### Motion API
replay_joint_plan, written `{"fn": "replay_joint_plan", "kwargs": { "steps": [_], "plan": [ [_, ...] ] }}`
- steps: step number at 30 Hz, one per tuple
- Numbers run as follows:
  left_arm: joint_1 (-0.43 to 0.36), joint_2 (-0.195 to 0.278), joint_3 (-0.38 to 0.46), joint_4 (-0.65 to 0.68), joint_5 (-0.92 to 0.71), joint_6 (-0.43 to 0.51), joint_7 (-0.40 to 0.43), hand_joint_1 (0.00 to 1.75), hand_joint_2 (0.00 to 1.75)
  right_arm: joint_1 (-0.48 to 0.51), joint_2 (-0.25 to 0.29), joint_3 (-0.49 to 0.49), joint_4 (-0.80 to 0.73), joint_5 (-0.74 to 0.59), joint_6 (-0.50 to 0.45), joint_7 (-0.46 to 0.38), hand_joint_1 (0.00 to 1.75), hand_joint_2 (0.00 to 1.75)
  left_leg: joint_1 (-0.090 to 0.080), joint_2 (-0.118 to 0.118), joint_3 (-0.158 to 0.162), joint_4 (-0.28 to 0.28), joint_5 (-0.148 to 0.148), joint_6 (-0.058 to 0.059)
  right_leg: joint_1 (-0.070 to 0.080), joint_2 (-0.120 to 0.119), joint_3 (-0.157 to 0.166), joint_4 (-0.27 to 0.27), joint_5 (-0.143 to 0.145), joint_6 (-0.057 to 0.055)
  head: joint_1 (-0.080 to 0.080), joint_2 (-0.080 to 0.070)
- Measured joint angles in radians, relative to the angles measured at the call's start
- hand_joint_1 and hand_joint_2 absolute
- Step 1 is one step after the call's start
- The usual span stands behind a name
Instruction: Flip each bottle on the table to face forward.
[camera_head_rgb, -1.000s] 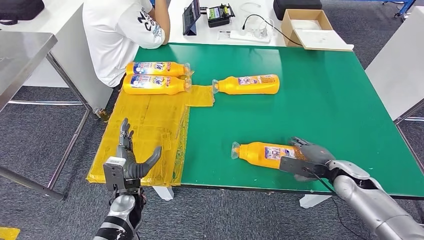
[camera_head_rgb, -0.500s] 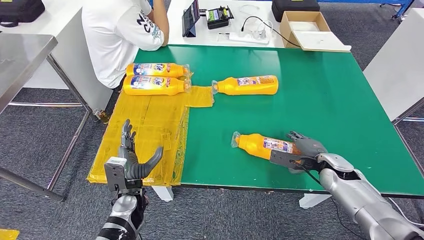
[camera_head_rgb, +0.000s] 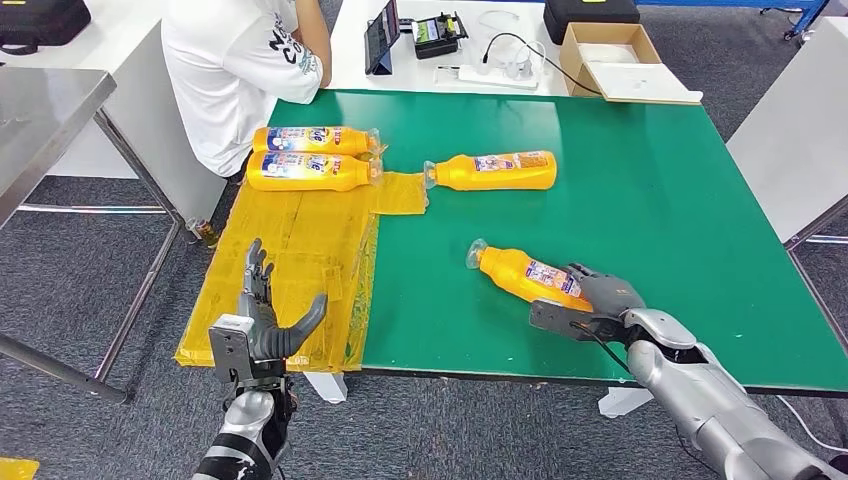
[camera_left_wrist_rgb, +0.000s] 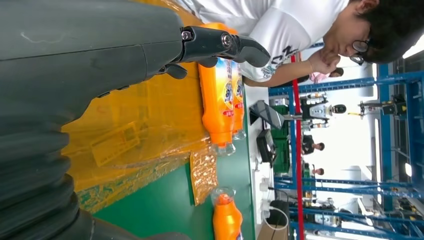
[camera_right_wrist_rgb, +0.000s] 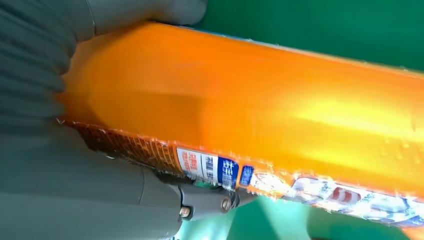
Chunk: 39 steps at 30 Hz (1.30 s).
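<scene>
Several orange bottles lie on the green table (camera_head_rgb: 650, 180). My right hand (camera_head_rgb: 595, 303) grips the base of the nearest bottle (camera_head_rgb: 520, 274), whose clear cap points up-left; the right wrist view shows its orange body (camera_right_wrist_rgb: 280, 110) and label edge close up. Another bottle (camera_head_rgb: 492, 170) lies mid-table with its cap to the left. Two more bottles (camera_head_rgb: 305, 139) (camera_head_rgb: 305, 171) lie side by side on the yellow sheet (camera_head_rgb: 290, 260), also seen as a bottle pair (camera_left_wrist_rgb: 222, 105) past my fingers in the left wrist view. My left hand (camera_head_rgb: 262, 322) hovers open, fingers up, over the sheet's near edge.
A person in a white shirt (camera_head_rgb: 240, 60) sits at the table's far left corner. Behind the table, a white desk carries a tablet (camera_head_rgb: 381, 38), a black device (camera_head_rgb: 440, 28), cables and a cardboard box (camera_head_rgb: 610, 55). A steel table (camera_head_rgb: 40, 110) stands left.
My right hand has swung the near bottle, turning it so its cap end moved farther away and up the table. The left hand has stayed still.
</scene>
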<state>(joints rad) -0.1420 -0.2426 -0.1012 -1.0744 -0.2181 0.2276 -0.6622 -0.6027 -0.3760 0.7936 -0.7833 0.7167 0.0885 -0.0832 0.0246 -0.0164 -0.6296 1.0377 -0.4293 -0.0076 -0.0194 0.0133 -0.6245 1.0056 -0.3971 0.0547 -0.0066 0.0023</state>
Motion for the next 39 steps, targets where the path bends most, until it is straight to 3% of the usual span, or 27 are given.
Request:
{"fn": "replay_joint_plan", "kwargs": {
  "steps": [6,9,12,16,19,25,31,35,39],
  "plan": [
    [0.015,0.000,0.000,-0.017,-0.011,-0.001,0.006,0.00,1.75,0.112,0.009,-0.112,-0.133,-0.005,-0.077,-0.028,1.75,1.75,0.000,-0.001,-0.002,0.000,0.000,0.000,0.000,0.000,-0.001,0.000,-0.001,0.001,0.000,0.000],
    [0.025,-0.001,0.000,-0.030,-0.013,-0.007,0.016,0.00,1.75,0.189,0.040,-0.190,-0.219,0.015,-0.166,-0.051,1.75,1.75,0.000,-0.004,-0.005,0.000,0.000,0.000,0.000,-0.001,-0.003,0.000,-0.001,0.001,0.000,0.000],
    [0.033,-0.006,-0.002,-0.048,0.004,-0.032,0.038,0.00,1.75,0.260,0.101,-0.285,-0.316,0.030,-0.303,-0.093,1.75,1.75,0.000,-0.004,-0.007,0.000,0.000,0.000,0.000,-0.002,-0.005,0.000,-0.001,0.001,0.000,0.000],
    [0.035,-0.010,-0.020,-0.071,0.067,-0.094,0.077,0.00,1.75,0.348,0.216,-0.416,-0.461,-0.027,-0.510,-0.214,1.75,1.75,0.000,-0.004,-0.008,0.000,0.000,0.000,0.000,-0.002,-0.007,0.000,-0.002,0.001,0.000,0.000],
    [0.030,-0.010,-0.043,-0.087,0.116,-0.137,0.101,0.00,1.75,0.394,0.294,-0.493,-0.553,-0.071,-0.602,-0.289,1.75,1.75,0.000,-0.004,-0.009,0.000,0.000,0.000,0.000,-0.002,-0.007,0.000,-0.002,0.001,0.000,0.000],
    [0.015,-0.010,-0.075,-0.106,0.184,-0.196,0.129,0.00,1.75,0.444,0.380,-0.572,-0.643,-0.132,-0.658,-0.368,1.75,1.75,-0.001,-0.004,-0.009,0.000,0.000,0.000,-0.001,-0.002,-0.007,0.000,-0.002,0.001,0.000,0.000],
    [0.001,-0.010,-0.092,-0.111,0.214,-0.228,0.145,0.00,1.75,0.465,0.420,-0.605,-0.679,-0.152,-0.673,-0.396,1.75,1.75,-0.001,-0.004,-0.009,0.000,0.000,0.000,-0.001,-0.002,-0.008,0.000,-0.002,0.001,0.000,0.000],
    [-0.019,-0.005,-0.123,-0.112,0.325,-0.370,0.199,0.00,1.75,0.471,0.444,-0.614,-0.681,-0.190,-0.692,-0.478,1.75,1.75,0.000,-0.004,-0.009,0.000,0.000,0.000,-0.001,-0.002,-0.008,0.000,-0.002,0.001,0.000,0.000],
    [-0.051,0.007,-0.166,-0.109,0.398,-0.486,0.236,0.00,1.75,0.466,0.468,-0.601,-0.615,-0.191,-0.623,-0.532,1.75,1.75,0.000,-0.004,-0.009,0.000,0.000,0.000,-0.001,-0.002,-0.007,0.000,-0.002,0.001,0.000,0.000]
  ]
}}
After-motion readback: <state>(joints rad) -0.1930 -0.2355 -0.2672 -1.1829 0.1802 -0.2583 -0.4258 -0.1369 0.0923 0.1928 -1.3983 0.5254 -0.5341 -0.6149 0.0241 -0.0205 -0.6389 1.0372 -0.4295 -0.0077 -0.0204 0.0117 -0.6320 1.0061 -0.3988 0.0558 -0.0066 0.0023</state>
